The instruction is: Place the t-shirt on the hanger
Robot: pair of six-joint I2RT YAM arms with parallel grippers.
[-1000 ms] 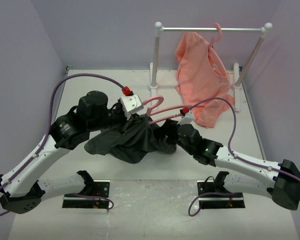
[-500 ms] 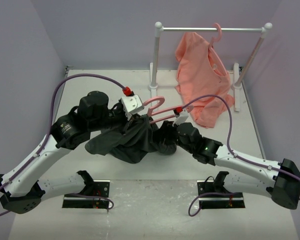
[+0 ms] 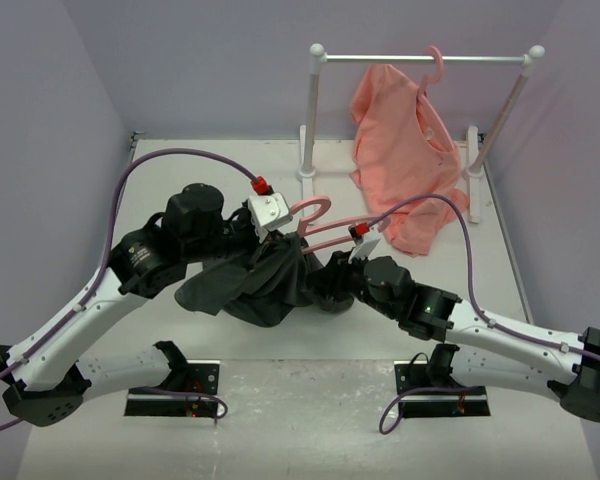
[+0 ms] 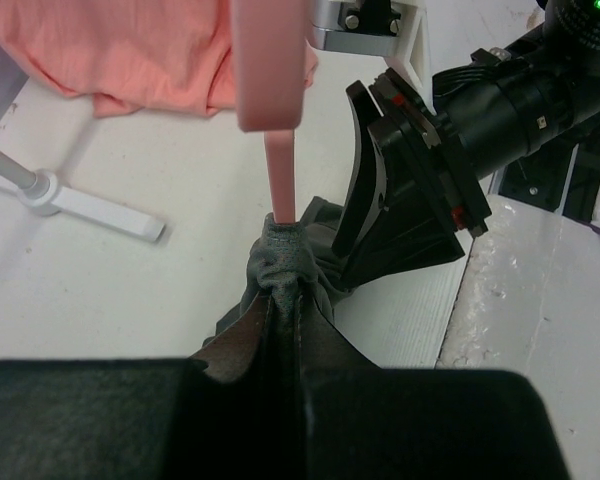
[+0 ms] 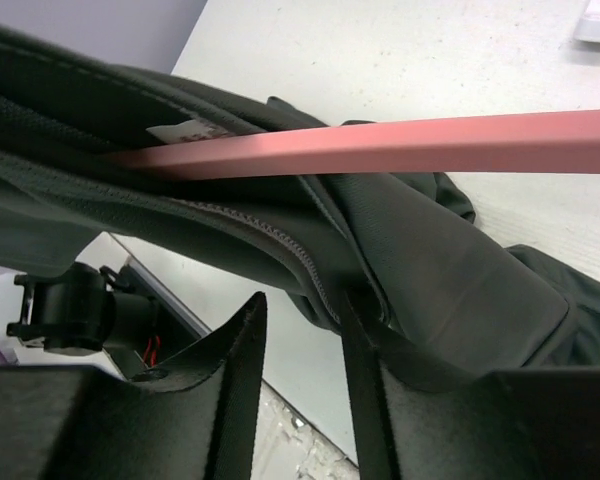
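Observation:
The dark grey t-shirt (image 3: pixel 260 288) hangs bunched above the table's middle. The pink hanger (image 3: pixel 315 206) sticks out of it, hook pointing away. My left gripper (image 3: pixel 284 238) is shut on a pinch of t-shirt (image 4: pixel 285 255), and the hanger's bar (image 4: pixel 280 170) comes out of that pinch. My right gripper (image 3: pixel 330 285) is at the shirt's right side. In the right wrist view it (image 5: pixel 300 320) is open, with the shirt's hem (image 5: pixel 310 265) lying just above the gap and against one finger. The hanger's arm (image 5: pixel 430 145) runs into the neck beside the white tag (image 5: pixel 180 130).
A white rail (image 3: pixel 425 58) stands at the back right, with a salmon-pink garment (image 3: pixel 405 150) on a twin pink hanger (image 3: pixel 435 62). Its base foot (image 4: pixel 90 205) lies close behind the shirt. My right arm's wrist (image 4: pixel 450 130) is right beside my left gripper.
My right arm has pushed a little left and nearer, in against the shirt. My left gripper has shifted slightly right with the shirt and hanger still held.

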